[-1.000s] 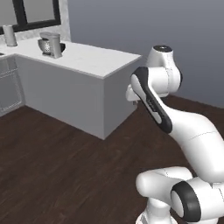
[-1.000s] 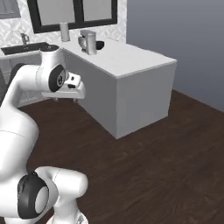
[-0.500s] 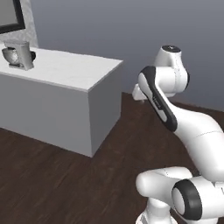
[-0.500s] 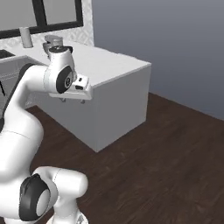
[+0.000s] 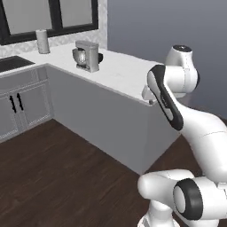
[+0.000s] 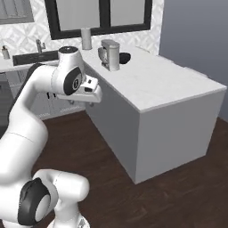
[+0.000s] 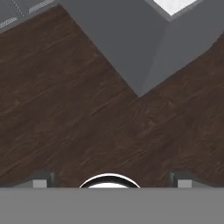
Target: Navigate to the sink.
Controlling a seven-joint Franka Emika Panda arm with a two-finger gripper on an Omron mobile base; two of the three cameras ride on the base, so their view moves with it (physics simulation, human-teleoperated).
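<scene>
The black sink (image 6: pixel 34 57) with its grey metal tap sits far back in the smooth white counter (image 6: pixel 169 84) under the window, past a shiny stand mixer (image 6: pixel 110 54), while the gripper (image 7: pixel 111 178) hangs over the dark wood floor (image 7: pixel 87 122), its 2 fingertips (image 7: pixel 40 178) wide apart and holding nothing.

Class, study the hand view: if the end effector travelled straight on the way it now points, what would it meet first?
Most likely the dark wood floor: the end effector points down at bare boards, just short of the grey counter corner. Depth is unclear, but nothing shows in between.
</scene>
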